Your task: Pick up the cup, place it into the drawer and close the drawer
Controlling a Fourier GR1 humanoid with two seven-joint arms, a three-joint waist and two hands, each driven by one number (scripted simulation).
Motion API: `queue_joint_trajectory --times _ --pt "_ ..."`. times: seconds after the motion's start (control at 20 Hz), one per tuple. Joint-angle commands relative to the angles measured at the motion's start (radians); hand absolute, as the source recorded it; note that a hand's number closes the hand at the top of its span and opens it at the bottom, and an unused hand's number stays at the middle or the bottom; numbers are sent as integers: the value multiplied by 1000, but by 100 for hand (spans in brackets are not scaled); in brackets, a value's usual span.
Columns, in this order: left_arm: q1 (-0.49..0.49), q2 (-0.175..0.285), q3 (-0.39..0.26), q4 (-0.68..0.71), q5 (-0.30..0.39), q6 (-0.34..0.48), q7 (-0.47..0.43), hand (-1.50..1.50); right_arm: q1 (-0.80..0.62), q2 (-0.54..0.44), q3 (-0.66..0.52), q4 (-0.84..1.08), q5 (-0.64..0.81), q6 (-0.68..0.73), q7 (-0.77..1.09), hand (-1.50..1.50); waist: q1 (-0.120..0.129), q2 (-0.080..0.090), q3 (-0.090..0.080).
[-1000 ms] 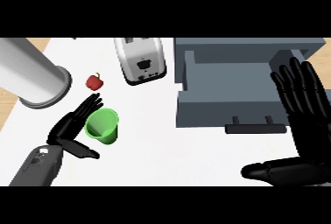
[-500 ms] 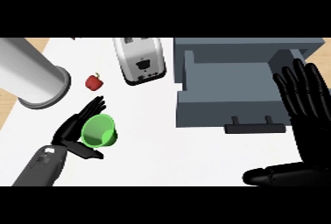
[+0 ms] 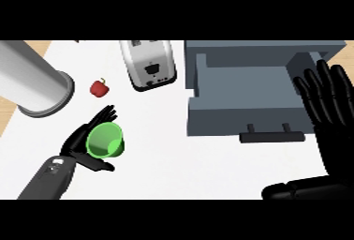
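Observation:
The green cup [image 3: 105, 141] is at the lower left, its mouth turned up toward me. My left hand [image 3: 81, 140] wraps it: fingers rise behind its left side and the thumb lies under its lower edge. The cup hides part of the hand. The grey drawer [image 3: 235, 117] stands open at the upper right, nothing showing inside it, with its dark handle [image 3: 272, 136] on the front. My right hand [image 3: 330, 105] rests open with fingers up, over the drawer's right edge.
A silver toaster [image 3: 149, 65] stands at the top middle, just left of the drawer. A small red fruit [image 3: 101, 88] lies between it and a large grey cylinder [image 3: 31, 84] at the far left. White countertop [image 3: 180, 164] spreads between cup and drawer.
The cup has shifted and tilted a little, and my left hand has closed in around it. My right hand has drifted slightly right.

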Motion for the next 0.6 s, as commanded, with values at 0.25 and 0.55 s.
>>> queue_joint_trajectory --times 0.25,0.55 --pt "-36 -10 -4 53 32 -199 -101 -150 -32 -2 -9 37 -6 7 -16 -150 9 -1 1" --pt "-51 -10 -17 79 62 -320 -65 -150 8 5 -4 0 -23 5 10 -150 -5 1 -1"
